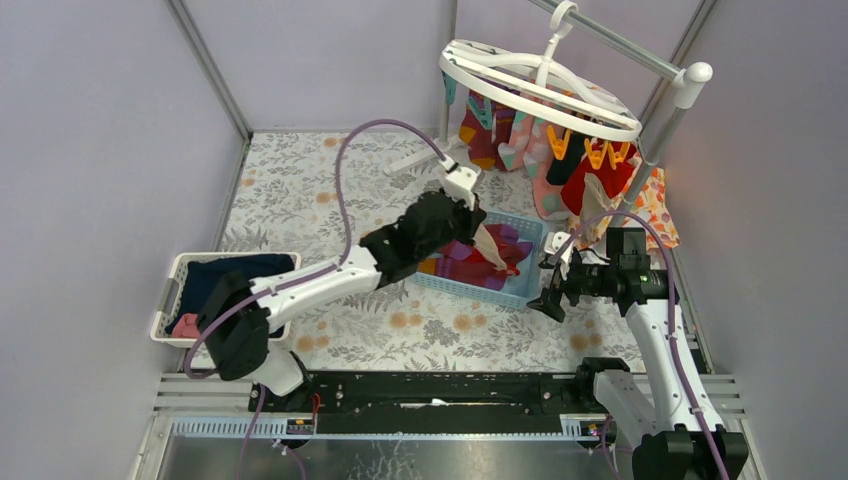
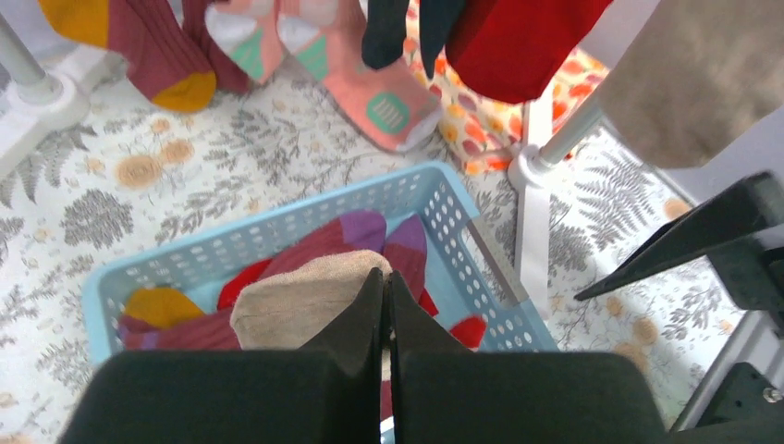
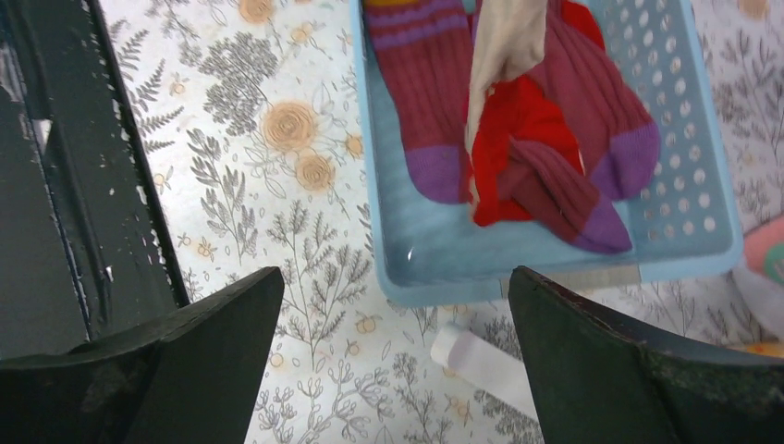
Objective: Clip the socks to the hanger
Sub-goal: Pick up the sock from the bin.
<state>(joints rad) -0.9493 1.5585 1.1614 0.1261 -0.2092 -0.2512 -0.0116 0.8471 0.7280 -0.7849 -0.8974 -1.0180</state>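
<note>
Two grippers: why are we holding them so?
– With the left gripper (image 2: 384, 277) we are clamping a beige sock (image 2: 296, 301) above the blue basket (image 2: 434, 199). The right gripper (image 3: 396, 282) is hanging wide open beside it, likely to help.
– And the hanger (image 1: 540, 85)?
– Hanging on the rack (image 1: 670, 125) behind, well apart, socks (image 1: 600, 180) already clipped. We are reading no writing anywhere.

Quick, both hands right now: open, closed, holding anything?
Left hand: closed on a beige sock.
Right hand: open, holding nothing.
</note>
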